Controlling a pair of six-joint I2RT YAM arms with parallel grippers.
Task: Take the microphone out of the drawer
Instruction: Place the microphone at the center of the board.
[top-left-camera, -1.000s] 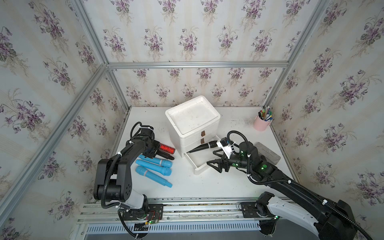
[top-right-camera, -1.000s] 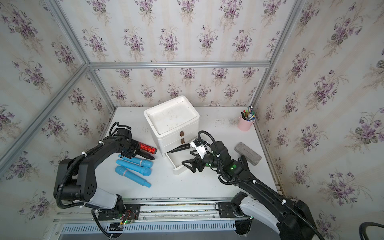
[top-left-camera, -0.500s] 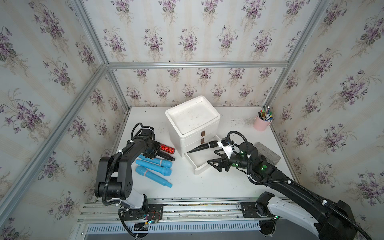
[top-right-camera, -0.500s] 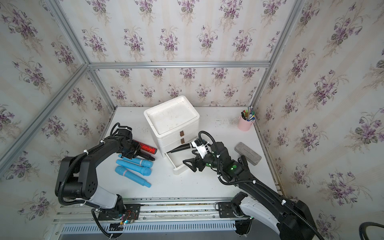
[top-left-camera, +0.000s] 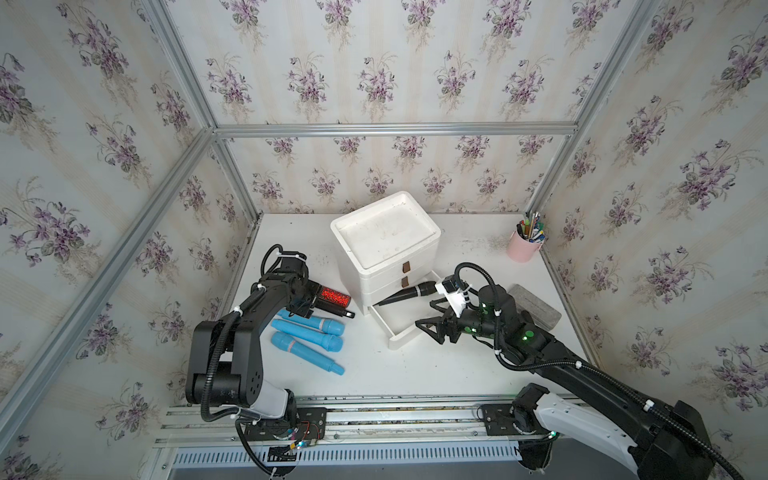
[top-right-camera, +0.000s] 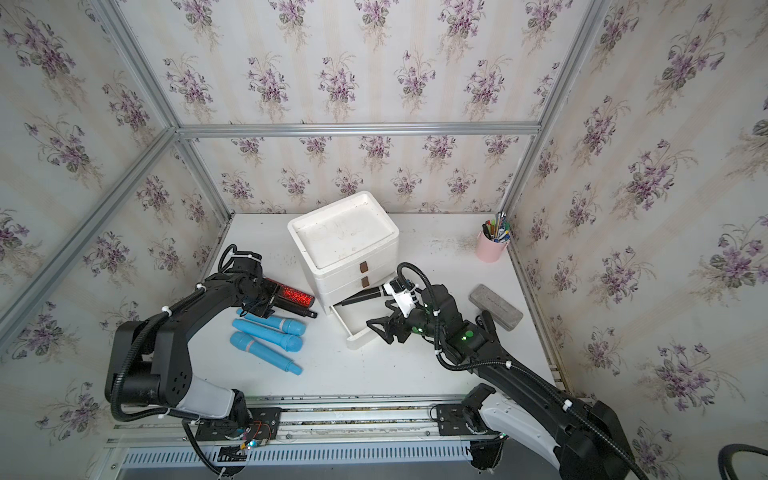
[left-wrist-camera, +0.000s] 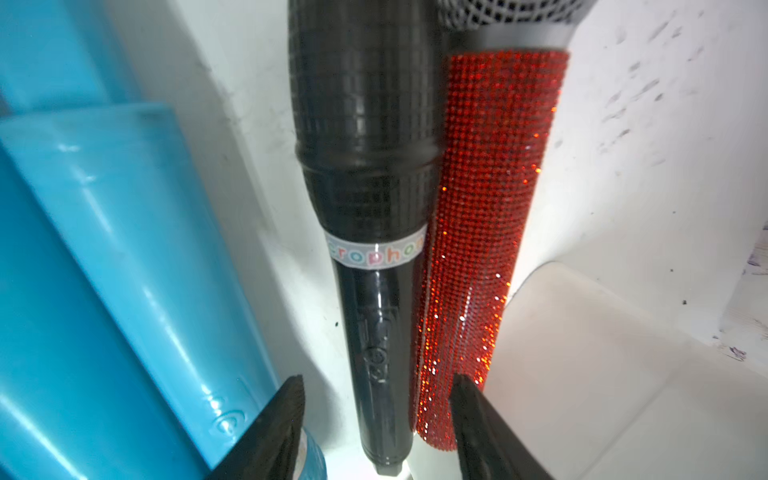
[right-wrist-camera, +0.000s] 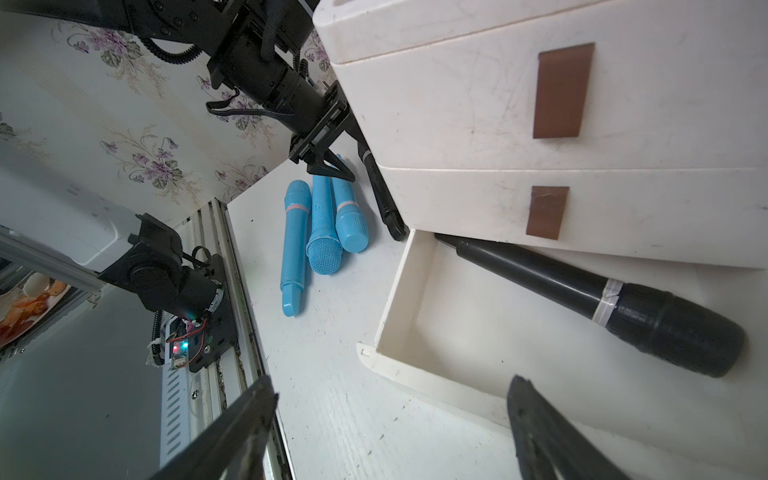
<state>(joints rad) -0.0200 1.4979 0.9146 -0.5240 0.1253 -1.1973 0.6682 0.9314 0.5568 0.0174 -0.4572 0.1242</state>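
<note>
A black microphone (top-left-camera: 409, 293) (right-wrist-camera: 582, 291) lies slanted in the pulled-out bottom drawer (top-left-camera: 401, 332) (right-wrist-camera: 390, 299) of the white cabinet (top-left-camera: 386, 237). Its head rests over the drawer's right side. My right gripper (top-left-camera: 430, 328) (right-wrist-camera: 392, 382) hovers open just in front of the drawer, holding nothing. On the table left of the cabinet my left gripper (top-left-camera: 305, 305) (left-wrist-camera: 376, 386) is open. Its jaws straddle the handle of a second black microphone (left-wrist-camera: 365, 166) without touching it. This one lies beside a red sparkly microphone (top-left-camera: 334, 296) (left-wrist-camera: 486, 208).
Three blue microphones (top-left-camera: 311, 326) (right-wrist-camera: 320, 224) lie side by side on the table near the left gripper. A pink pen cup (top-left-camera: 524, 249) stands at the back right. A grey eraser block (top-left-camera: 536, 305) lies right of the right arm.
The left jaws have opened off the black microphone beside the red one, which now rests on the table. The right arm has hardly moved.
</note>
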